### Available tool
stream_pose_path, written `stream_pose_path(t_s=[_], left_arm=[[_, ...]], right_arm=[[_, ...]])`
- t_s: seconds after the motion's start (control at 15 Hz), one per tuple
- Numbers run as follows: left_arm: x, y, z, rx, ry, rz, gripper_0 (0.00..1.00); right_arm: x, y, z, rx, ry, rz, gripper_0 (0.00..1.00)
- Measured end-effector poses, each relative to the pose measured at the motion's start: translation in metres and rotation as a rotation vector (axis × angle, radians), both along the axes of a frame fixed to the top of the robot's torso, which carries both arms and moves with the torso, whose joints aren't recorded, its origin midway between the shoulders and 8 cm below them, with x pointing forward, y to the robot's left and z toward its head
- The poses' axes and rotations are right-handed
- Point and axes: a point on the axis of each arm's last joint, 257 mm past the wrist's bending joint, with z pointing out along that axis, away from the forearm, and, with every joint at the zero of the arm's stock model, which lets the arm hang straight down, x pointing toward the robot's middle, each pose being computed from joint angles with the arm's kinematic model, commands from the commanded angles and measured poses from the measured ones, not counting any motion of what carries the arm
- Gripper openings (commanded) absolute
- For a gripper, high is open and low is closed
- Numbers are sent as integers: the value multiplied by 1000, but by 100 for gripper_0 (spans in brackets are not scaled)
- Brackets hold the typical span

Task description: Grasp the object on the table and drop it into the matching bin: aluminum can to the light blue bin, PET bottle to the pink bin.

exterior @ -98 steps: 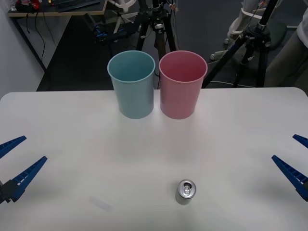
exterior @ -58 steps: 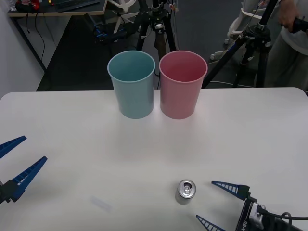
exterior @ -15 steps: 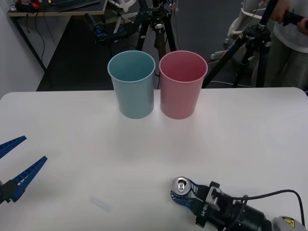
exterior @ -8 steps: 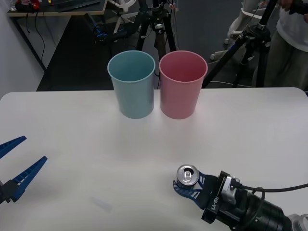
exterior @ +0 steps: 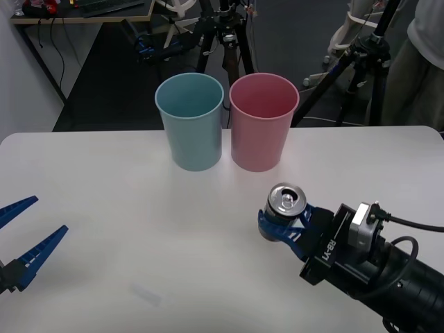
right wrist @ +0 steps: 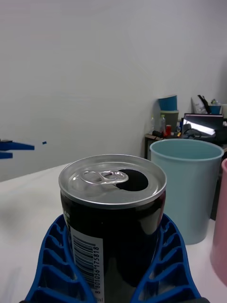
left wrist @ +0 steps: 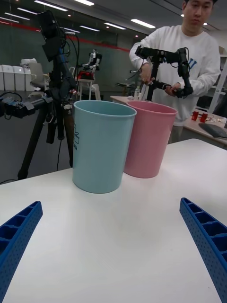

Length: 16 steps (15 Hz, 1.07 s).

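The right gripper (exterior: 281, 223) clasps the one small silver aluminum can (exterior: 286, 201) upright above the large white table (exterior: 139, 208). The left gripper (exterior: 19, 237) hangs spread wide. Beyond stand two bins side by side: one tall light blue plastic bin (exterior: 190, 121), one tall pink plastic bin (exterior: 263, 121).

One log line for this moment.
right gripper: shut on aluminum can | light blue bin: ahead | left gripper: open, parked
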Motion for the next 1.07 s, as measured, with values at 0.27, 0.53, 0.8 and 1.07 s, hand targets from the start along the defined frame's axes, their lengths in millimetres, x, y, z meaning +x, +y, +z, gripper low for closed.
stream_pose_path(t_s=[0.27, 0.53, 0.8, 1.07], left_arm=[[0, 0, 0, 0, 0, 0, 100], [0, 0, 0, 0, 0, 0, 100], [0, 0, 0, 0, 0, 0, 100], [0, 0, 0, 0, 0, 0, 100]], right_arm=[[35, 11, 48, 68, -38, -69, 0], [75, 25, 84, 121, -67, -158, 0], [114, 39, 102, 160, -70, -194, 0], [161, 59, 111, 169, -61, -228, 0]])
